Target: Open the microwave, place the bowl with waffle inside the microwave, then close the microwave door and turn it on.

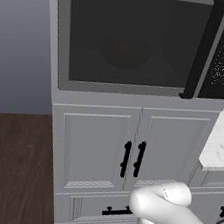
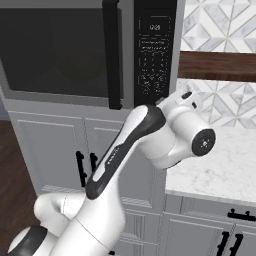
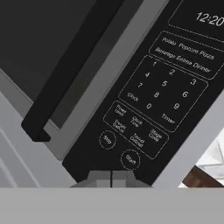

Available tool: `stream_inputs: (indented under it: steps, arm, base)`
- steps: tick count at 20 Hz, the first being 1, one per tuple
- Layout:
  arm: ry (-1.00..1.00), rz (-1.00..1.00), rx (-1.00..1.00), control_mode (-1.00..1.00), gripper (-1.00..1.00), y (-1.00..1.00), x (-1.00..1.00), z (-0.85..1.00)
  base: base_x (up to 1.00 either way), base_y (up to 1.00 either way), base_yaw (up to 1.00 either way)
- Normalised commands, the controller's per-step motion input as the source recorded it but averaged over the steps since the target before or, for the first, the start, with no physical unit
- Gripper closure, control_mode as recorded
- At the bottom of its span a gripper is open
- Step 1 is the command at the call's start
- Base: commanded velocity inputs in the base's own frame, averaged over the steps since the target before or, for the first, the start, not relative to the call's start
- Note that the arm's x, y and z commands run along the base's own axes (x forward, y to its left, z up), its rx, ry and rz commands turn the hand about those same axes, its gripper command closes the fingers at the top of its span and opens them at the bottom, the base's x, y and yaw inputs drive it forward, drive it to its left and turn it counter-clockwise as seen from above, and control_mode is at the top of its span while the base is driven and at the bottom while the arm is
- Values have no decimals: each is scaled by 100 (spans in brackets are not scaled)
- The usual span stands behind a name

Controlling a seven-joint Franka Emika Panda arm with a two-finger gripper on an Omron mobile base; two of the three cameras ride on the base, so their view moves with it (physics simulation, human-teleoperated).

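Tool pinched closed, empty, at glossy black keypad; microwave door closed.

Grey panelled cabinets, marble counter, dark wood floor.

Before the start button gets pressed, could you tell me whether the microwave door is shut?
Shut: the microwave door lies flush in its frame, its handle beside the keypad.

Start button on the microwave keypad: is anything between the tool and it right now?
Nothing visible. In the hand view the shut tool sits just below the Start button on the keypad, with bare black panel between them. The microwave door is closed, its handle off to the side.
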Motion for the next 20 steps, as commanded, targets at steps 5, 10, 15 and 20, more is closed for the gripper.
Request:
stream_inputs:
  steps: [5,10,15,20]
  arm:
    - [-1,-10,-15,-100,100,14,7,0]
    - [0,-5,-8,-100,100,14,6,-6]
    - [-4,-4,-2,-100,100,2,3,-1]
    - [-6,-6,-3,-100,100,0,5,0]
  base:
    - [0,0,0]
    - [0,0,0]
    - [0,0,0]
    - [0,0,0]
